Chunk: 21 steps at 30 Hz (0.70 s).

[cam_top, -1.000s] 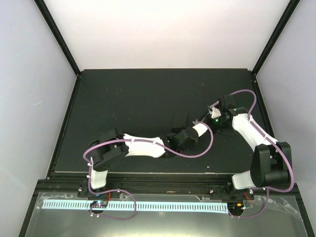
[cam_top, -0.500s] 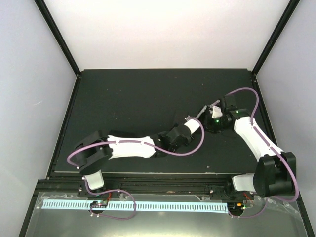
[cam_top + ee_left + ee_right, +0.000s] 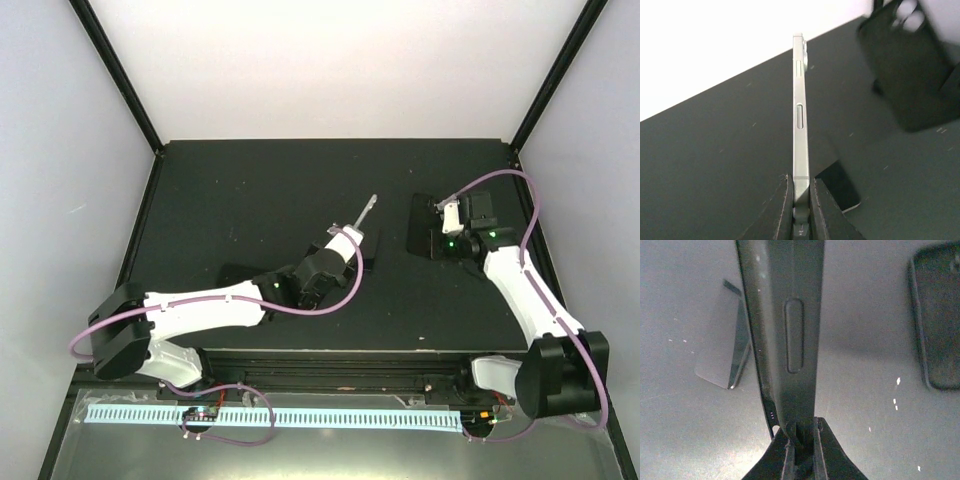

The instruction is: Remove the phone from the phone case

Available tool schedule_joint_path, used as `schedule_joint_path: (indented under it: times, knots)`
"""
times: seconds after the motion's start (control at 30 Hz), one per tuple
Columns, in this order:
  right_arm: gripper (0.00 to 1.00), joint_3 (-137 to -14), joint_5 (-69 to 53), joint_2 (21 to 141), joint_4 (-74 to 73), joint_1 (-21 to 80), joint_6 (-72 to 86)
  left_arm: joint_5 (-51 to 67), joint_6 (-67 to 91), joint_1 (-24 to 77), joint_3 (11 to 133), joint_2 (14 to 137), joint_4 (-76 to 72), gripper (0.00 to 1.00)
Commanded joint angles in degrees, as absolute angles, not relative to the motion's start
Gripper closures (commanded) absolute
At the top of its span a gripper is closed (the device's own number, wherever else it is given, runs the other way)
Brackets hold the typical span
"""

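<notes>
Shows the left tool [image 3: 800, 200] shut tight on the bottom end of the phone [image 3: 800, 110], held clear of the dark counter [image 3: 250, 190] near its middle. Presents the phone bare and edge-on to the left wrist camera, with its long axis running straight out from the tool's tips toward the far side of the counter and its side buttons in plain sight. Places the empty phone case [image 3: 912, 65] to the right of the phone, apart from it with open space between, gripped by its rim in the closed right tool [image 3: 801, 440]. Puts only the left arm on the phone and only the right arm on the case. Reads as separation already made. Probably calls next for tipping the phone's long axis down flat onto the counter, on the side away from the case.
</notes>
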State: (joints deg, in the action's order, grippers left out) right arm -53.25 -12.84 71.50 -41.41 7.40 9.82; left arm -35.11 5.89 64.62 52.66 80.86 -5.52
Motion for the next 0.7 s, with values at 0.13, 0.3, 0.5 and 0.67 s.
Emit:
schedule_joint_path:
  times: [0.13,0.3,0.5,0.67]
  knots:
    - [0.99,-46.0,-19.2,59.5,-26.6,7.2,1.4,-51.9,8.5,64.7,50.2,77.3,8.1,0.98]
    - [0.99,-45.3,-15.6,54.9,-24.4,7.2,-0.2,-57.6,6.0,64.7,49.0,81.4,9.1,0.98]
    - [0.99,-45.4,-11.7,55.0,-24.2,6.7,0.0,-62.2,-0.5,64.6,52.1,92.6,6.4,0.98]
    - [0.99,-45.1,-11.4,55.7,-24.0,6.2,-0.1,-63.0,-3.5,64.6,57.7,102.7,8.0,0.98]
